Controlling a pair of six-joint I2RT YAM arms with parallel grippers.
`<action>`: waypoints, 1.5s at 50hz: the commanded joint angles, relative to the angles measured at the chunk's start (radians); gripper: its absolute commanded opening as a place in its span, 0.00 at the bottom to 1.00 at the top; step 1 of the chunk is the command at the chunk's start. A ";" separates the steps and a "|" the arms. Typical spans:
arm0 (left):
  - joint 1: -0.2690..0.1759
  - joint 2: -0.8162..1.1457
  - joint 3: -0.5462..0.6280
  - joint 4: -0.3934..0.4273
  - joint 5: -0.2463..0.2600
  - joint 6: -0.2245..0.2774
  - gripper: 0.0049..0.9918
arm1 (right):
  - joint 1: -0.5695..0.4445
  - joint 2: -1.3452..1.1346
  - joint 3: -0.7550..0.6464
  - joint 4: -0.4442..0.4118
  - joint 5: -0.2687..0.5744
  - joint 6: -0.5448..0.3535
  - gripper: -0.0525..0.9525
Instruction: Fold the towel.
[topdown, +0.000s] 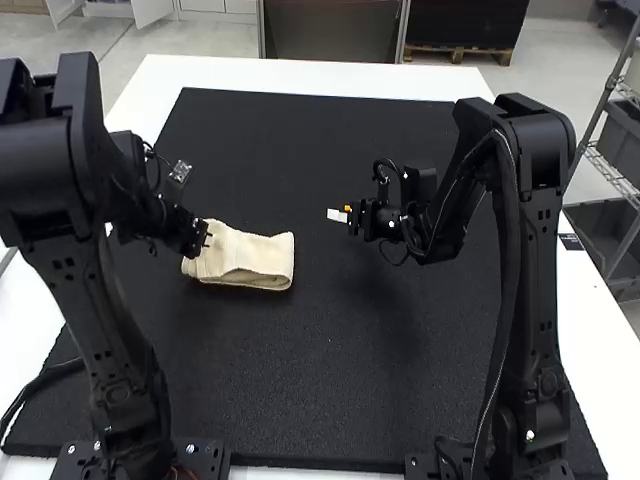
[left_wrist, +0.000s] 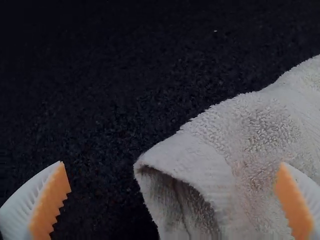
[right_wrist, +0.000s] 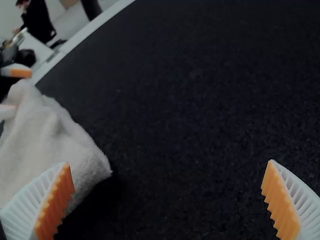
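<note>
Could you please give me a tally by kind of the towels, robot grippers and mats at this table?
Towels: 1, the cream towel
Grippers: 2, the left gripper and the right gripper
Mats: 1, the black mat
Total: 4

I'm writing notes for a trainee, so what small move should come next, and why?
Probably ease the left pincer toward the towel and close on its end: the fingers are spread, with a looped fold showing between them. The right pincer is open and away from the towel.
</note>
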 joint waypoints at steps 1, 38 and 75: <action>0.049 -0.040 0.021 -0.008 0.002 0.007 0.97 | -0.016 0.005 -0.012 0.009 -0.024 0.009 0.92; -0.032 -0.269 0.085 -0.246 0.200 -0.085 0.01 | -0.015 0.008 -0.016 0.013 -0.030 0.019 0.92; -0.172 -0.014 0.070 -0.142 0.346 -0.315 0.01 | -0.016 0.006 -0.022 0.024 -0.032 0.029 0.93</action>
